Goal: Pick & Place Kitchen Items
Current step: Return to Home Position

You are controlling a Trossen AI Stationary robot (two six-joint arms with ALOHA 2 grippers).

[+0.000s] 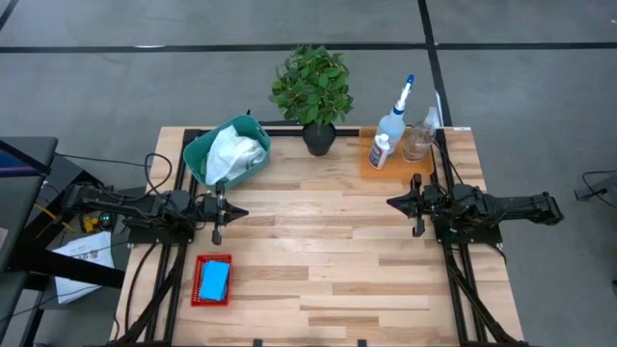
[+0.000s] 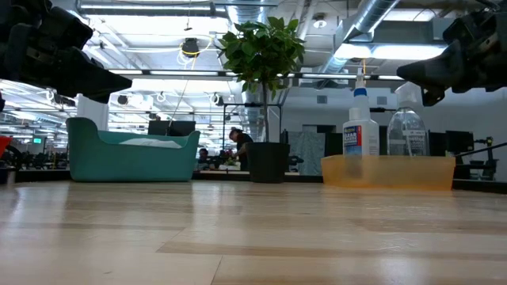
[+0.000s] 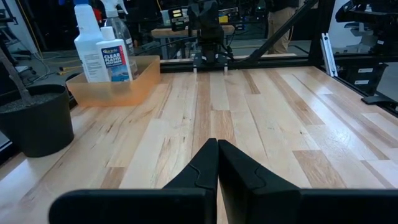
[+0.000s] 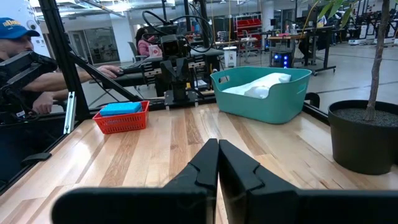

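Note:
My left gripper (image 1: 239, 213) hangs shut above the table's left side, pointing toward the right edge. My right gripper (image 1: 390, 202) hangs shut above the right side and faces it. Neither holds anything. A teal basin (image 1: 207, 154) at the far left holds a white cloth (image 1: 234, 151). An orange tray (image 1: 393, 164) at the far right carries a clear spray bottle, a pale one with a blue top and a small white labelled bottle (image 1: 380, 151), all standing upright. A blue sponge (image 1: 213, 279) lies in a red basket (image 1: 198, 289) near the front left.
A leafy plant in a black pot (image 1: 314, 96) stands at the far edge, between the basin and the tray. Bare wood (image 1: 318, 241) stretches between the two grippers and toward the near edge. In the right wrist view, a person (image 4: 25, 56) sits beyond the table's left edge.

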